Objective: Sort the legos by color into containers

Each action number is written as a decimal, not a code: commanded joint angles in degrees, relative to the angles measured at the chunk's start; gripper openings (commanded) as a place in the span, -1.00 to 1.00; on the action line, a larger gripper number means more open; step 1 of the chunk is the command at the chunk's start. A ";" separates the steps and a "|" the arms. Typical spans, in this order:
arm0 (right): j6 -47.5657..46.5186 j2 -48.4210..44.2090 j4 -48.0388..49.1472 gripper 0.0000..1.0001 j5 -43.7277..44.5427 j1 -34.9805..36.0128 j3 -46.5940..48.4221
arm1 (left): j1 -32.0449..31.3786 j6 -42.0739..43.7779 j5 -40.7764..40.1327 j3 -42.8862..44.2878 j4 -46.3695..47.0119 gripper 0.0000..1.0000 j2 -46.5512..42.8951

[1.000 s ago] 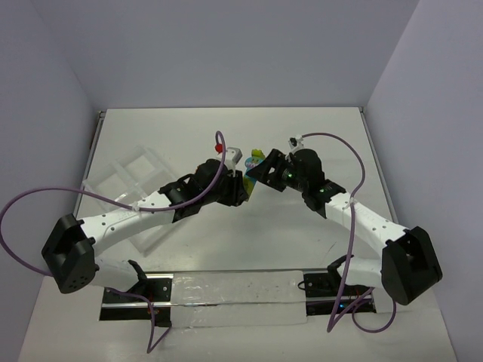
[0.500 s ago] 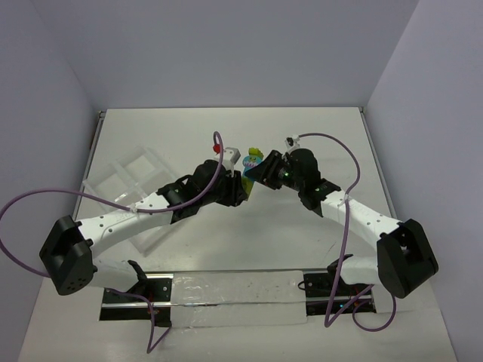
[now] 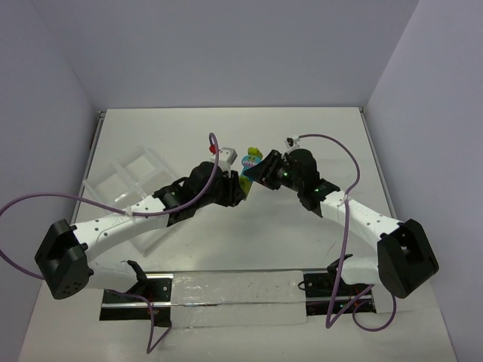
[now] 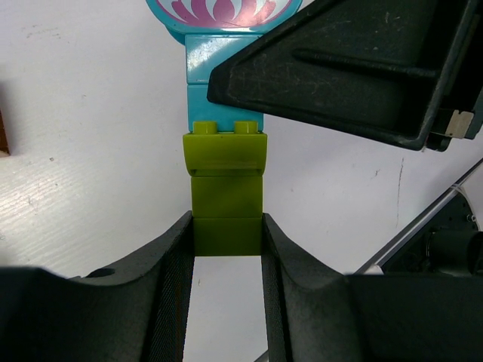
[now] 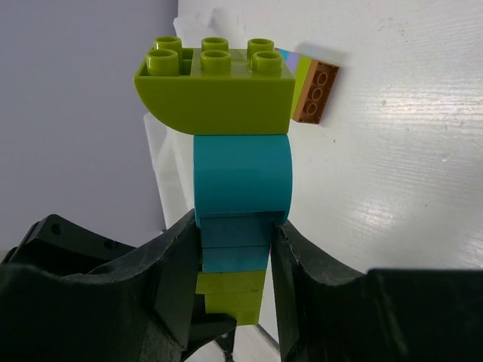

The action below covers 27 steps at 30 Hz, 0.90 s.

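My left fingers (image 4: 170, 286) pinch the lime end, my right fingers (image 5: 177, 279) the teal middle, of one lime-green and teal plastic brick stack (image 3: 249, 167) right of the clear compartmented tray (image 3: 121, 177).

White table (image 3: 302, 136) bears clear tray (image 3: 124, 170), orange brick (image 5: 315, 92).

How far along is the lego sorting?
Done: no brick shows in the tray, though the left arm hides part. In hand: the left end effector grips the lime end of the stack, the right end effector its teal brick. Left: split it, drop all bricks by color, including the brown-orange brick on the table.
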 commanded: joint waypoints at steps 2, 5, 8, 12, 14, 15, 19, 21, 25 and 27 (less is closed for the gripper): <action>-0.16 -0.86 1.40 -1.00 5.41 -1.92 2.48 | 0.33 1.13 -1.42 -0.47 0.82 -1.00 -3.32; -1.38 0.16 0.44 -1.00 5.59 -2.76 4.28 | 0.30 1.19 -0.81 -0.53 0.64 -1.00 -3.32; -2.16 1.32 -1.43 -1.00 6.36 -3.39 6.10 | 0.39 1.14 -0.16 -0.95 0.51 -1.00 -3.52; -1.87 1.75 -1.39 -1.00 6.63 -4.48 6.62 | 0.39 1.00 0.19 -1.58 0.52 -1.00 -4.27; -1.56 1.82 -1.23 -1.00 6.53 -4.91 7.00 | 0.39 0.93 0.42 -1.50 0.29 -1.00 -4.20; -1.59 1.80 -1.23 -1.00 6.46 -5.06 7.08 | 0.39 0.95 0.42 -1.48 0.27 -1.00 -4.15; -2.22 1.85 -2.19 -1.00 6.95 -5.42 8.22 | 0.36 1.28 0.30 -1.21 -0.12 -1.00 -3.82; -3.04 1.91 -2.89 -1.00 7.45 -5.55 8.63 | 0.30 1.50 0.09 -1.00 -0.75 -1.00 -3.83; -5.05 2.15 -4.69 -1.00 9.05 -5.71 7.97 | 0.55 2.08 -2.22 -0.47 -3.23 -1.00 -5.32; -6.56 2.21 -5.83 -1.00 10.40 -5.85 7.18 | 1.62 2.45 -2.80 -0.51 -4.76 -1.00 -7.03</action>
